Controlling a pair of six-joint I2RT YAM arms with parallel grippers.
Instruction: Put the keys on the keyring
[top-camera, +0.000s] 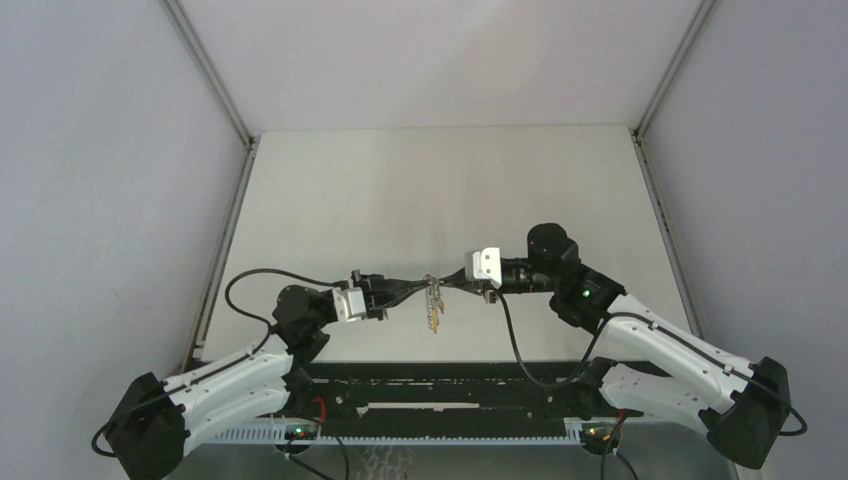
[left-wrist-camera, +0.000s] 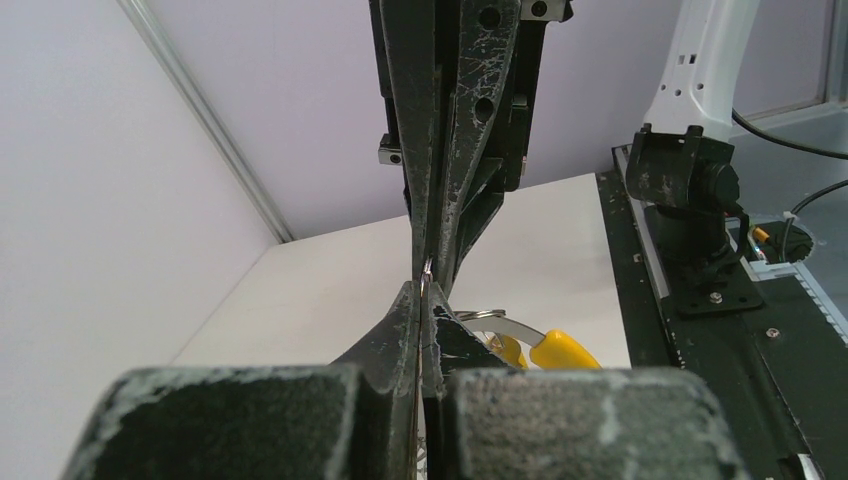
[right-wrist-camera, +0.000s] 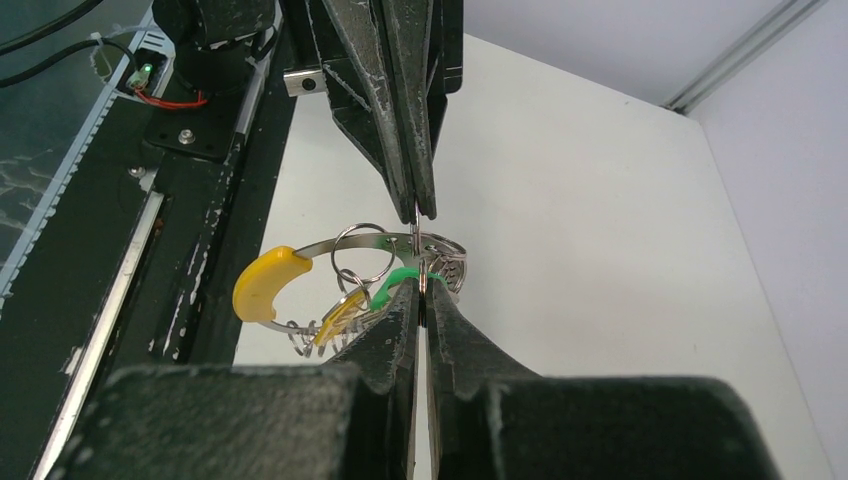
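No text, label, brand, number or sign can be read in any of the three views.
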